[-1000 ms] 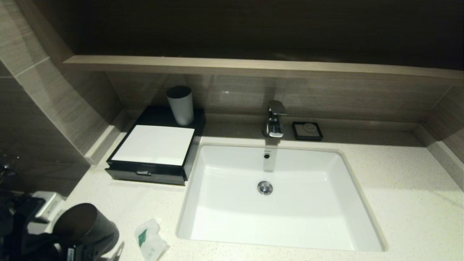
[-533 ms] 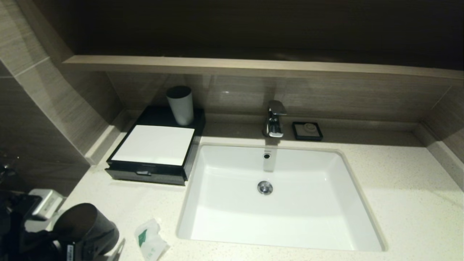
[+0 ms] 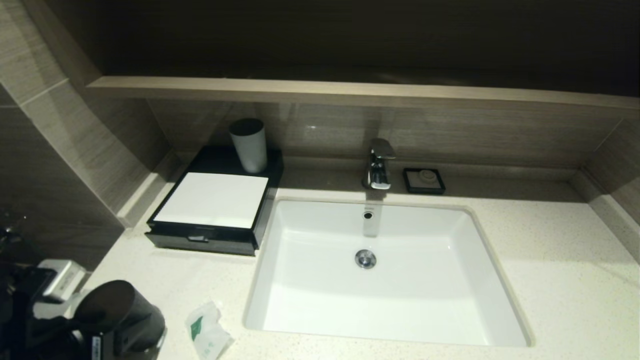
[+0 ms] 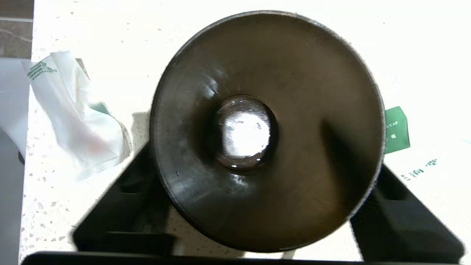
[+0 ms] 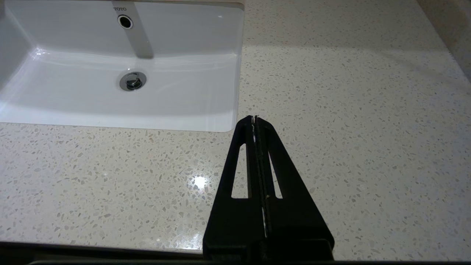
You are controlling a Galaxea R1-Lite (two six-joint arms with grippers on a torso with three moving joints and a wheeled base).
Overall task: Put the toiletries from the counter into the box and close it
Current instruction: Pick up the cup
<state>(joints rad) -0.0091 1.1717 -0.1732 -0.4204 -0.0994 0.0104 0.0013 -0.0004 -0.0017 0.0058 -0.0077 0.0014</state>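
Looking at the head view first: the left gripper [image 3: 120, 342] sits low at the near left corner of the counter [image 3: 550, 260], jaws astride a dark grey cup [image 3: 117, 310]. The closest sachet [image 3: 207, 332] lies flat just beside those jaws, on the sink side. It's crumpled, its long axis runs roughly near-to-far, and the green label is at the far end. The box [image 3: 212, 200] is well beyond the jaws near the back wall, with its drawer slightly pulled out.

Left wrist view: the cup's mouth fills the gap between the jaws. They stand wide on either side, but I can't tell if they actually pinch it. One crinkly sachet [image 4: 77, 121] lies outside one jaw, and a green-labelled one [image 4: 396, 129] just outside the other.

Right wrist view: the right gripper [image 5: 254, 117] hangs over bare counter beside the sink [image 5: 110, 103], jaws pressed together, with no sachet nearby. My guess is the left arm is nearer, but the cup has to go first.
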